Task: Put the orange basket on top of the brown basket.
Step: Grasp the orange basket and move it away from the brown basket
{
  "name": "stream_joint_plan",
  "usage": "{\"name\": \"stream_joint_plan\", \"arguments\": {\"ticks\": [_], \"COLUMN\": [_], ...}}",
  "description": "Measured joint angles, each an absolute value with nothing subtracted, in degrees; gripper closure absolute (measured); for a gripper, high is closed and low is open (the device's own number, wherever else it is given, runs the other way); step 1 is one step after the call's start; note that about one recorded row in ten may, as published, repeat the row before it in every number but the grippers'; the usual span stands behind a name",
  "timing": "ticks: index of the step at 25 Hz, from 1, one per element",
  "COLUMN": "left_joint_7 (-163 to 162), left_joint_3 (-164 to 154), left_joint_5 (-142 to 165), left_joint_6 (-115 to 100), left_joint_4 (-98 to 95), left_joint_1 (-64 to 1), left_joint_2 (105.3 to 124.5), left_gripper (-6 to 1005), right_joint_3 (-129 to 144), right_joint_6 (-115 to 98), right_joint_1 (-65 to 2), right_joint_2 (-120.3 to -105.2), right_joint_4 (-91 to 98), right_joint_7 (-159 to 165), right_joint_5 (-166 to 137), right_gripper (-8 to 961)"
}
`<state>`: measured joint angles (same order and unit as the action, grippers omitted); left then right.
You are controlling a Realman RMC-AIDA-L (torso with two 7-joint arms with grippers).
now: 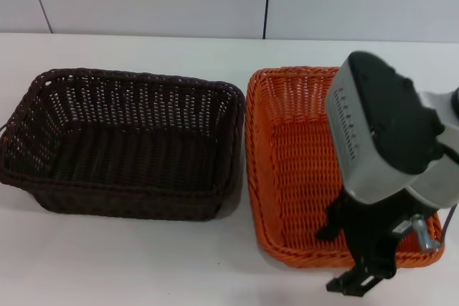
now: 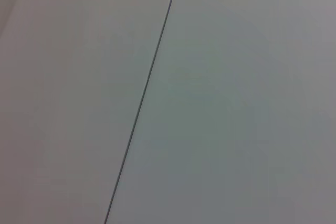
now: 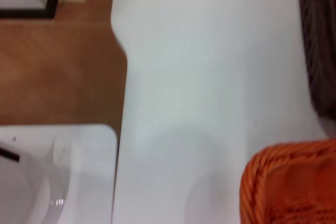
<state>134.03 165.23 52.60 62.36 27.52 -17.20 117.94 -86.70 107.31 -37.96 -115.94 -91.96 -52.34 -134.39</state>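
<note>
Right jaws (image 1: pixel 358 277) seemingly at orange basket (image 1: pixel 287 155) rim.

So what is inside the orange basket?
The orange basket looks empty: only its woven floor shows. The right gripper and its arm hang over the near right part, so that corner is hidden.

The right arm reaches in from the right in the head view, its grey-and-black wrist housing tilted downward, the black right end effector (image 1: pixel 362 277) pointing down toward the near edge. Its finger state is unclear.
</note>
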Motion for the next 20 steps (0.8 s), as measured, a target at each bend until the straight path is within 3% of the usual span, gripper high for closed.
{"name": "stream_joint_plan", "arguments": {"ticks": [5,9,17,20], "left_joint_7": [134.10,134.18,134.44,134.45], "left_joint_3": [165.23,165.23,165.23,165.23], "left_joint_5": [51.83,51.77,51.16,50.97], "left_joint_6": [63.41,63.80,66.00,67.15], "left_joint_4": [27.53,27.51,27.50,27.54], "left_joint_1": [-17.02,-16.77,-16.14,-15.70], "left_joint_2": [117.94,117.94,117.95,118.00], "left_gripper": [396,395,396,396], "right_joint_3": [-85.80,-85.78,-85.67,-85.64], "right_joint_6": [107.15,106.86,105.06,104.37], "right_joint_1": [-38.96,-39.67,-40.47,-40.75], "right_joint_2": [-116.63,-118.04,-118.51,-118.59], "right_joint_4": [-86.78,-84.05,-81.70,-81.77], "right_joint_7": [-52.72,-54.07,-55.65,-55.85], "right_joint_5": [-135.77,-139.70,-140.63,-140.92], "right_gripper": [287,287,287,417]}}
